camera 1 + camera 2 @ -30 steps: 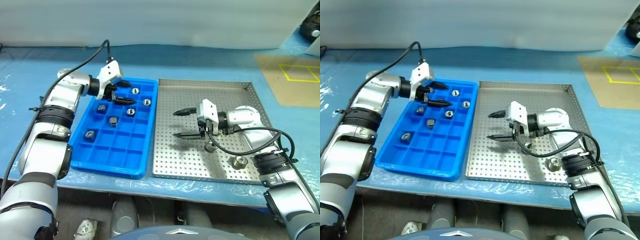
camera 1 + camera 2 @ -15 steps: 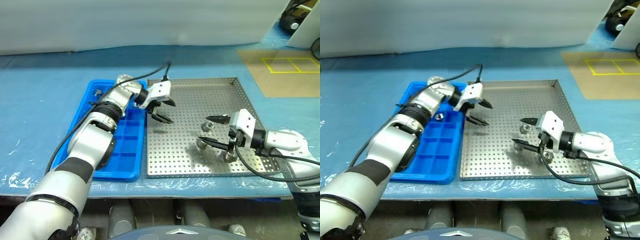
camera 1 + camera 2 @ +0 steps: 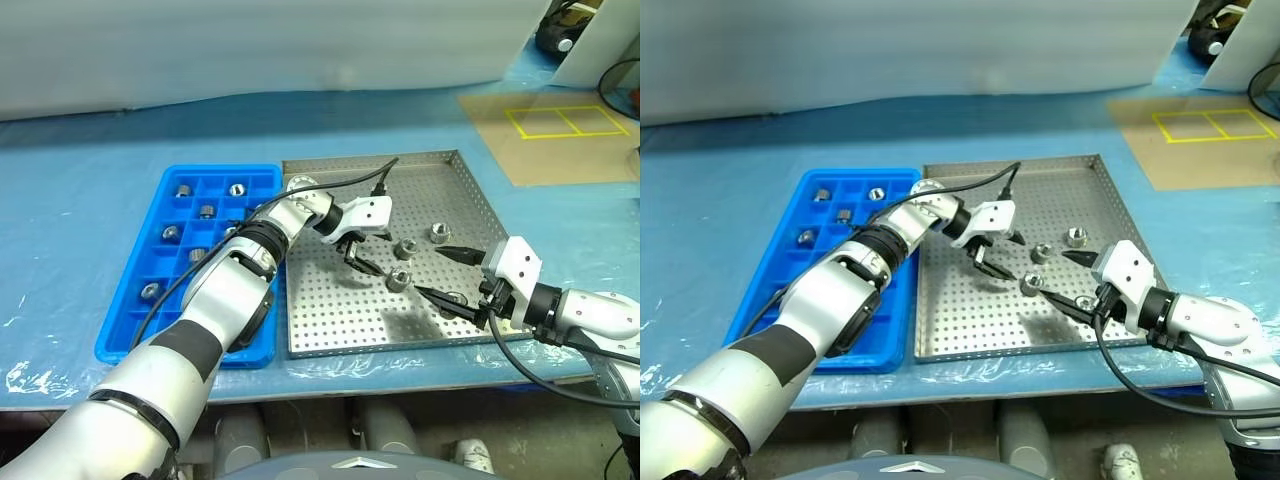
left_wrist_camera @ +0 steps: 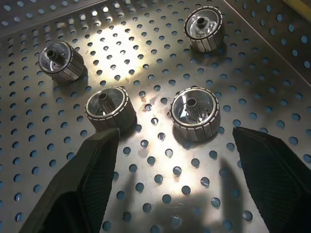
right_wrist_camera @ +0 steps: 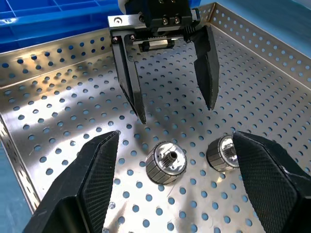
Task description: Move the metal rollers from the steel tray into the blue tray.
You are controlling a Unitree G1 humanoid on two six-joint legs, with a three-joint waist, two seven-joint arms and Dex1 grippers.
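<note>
Four metal rollers stand on end on the perforated floor of the steel tray, short shiny ribbed cylinders with a dark central hole. Two lie just ahead of the left gripper's parted fingers, one near each tip, untouched; the other two sit farther out. The right gripper's spread fingers face the same group from the opposite side. The blue tray touches the steel tray's side and holds several rollers, one per square compartment.

The left hand has crossed from the blue tray to the steel tray — empty, fingers apart.
</note>
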